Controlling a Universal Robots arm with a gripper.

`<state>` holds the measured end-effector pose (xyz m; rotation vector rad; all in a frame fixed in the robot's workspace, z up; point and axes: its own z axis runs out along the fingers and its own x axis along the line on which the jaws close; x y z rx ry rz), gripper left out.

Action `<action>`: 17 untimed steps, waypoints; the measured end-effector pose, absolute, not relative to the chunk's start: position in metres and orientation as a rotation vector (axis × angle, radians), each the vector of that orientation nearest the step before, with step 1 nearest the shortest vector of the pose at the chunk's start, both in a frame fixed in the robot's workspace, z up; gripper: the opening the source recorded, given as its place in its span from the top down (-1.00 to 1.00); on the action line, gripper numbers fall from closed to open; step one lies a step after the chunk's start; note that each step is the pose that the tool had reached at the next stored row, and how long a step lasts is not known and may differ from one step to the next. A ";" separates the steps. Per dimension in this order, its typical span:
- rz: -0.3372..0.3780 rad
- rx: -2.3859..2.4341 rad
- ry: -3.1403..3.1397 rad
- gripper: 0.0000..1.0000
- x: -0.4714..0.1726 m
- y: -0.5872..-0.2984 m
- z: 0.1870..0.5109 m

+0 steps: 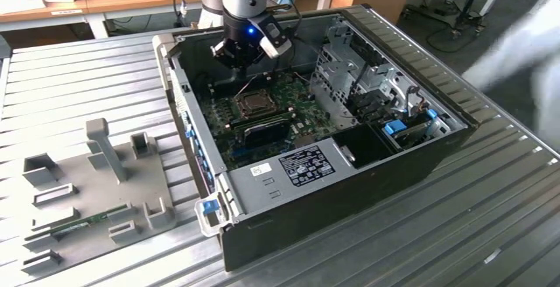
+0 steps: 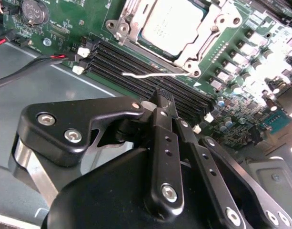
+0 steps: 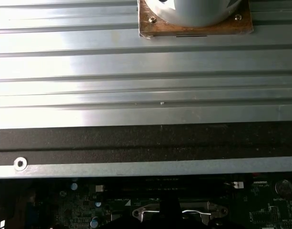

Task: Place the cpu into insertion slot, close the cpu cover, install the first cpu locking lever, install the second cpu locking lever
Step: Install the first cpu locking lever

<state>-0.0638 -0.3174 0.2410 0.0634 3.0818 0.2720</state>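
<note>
The cpu (image 2: 172, 24) lies flat in its socket on the green motherboard, dull grey top showing. The cpu cover (image 2: 210, 36), a silvery frame, lies down around it. A thin silver locking lever (image 2: 150, 74) runs along the socket's side over the memory slots, its hooked end sticking out. My gripper (image 2: 165, 98) has its black fingers pressed together with nothing between them, the tips hovering just short of that lever. In the exterior view the gripper (image 1: 240, 54) hangs inside the open computer case, just behind the socket (image 1: 254, 103).
Black memory slots (image 2: 136, 71) lie between the fingertips and the socket. A red-and-black cable (image 2: 36, 64) crosses nearby. The metal drive cage (image 1: 350, 77) stands to the exterior view's right. A grey fixture plate (image 1: 96, 182) lies on the ribbed table to the left.
</note>
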 end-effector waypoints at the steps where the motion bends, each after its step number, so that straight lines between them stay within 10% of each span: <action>1: 0.272 0.063 3.082 0.79 -0.064 -0.317 0.241; 17: 0.273 0.063 3.082 0.79 -0.064 -0.317 0.236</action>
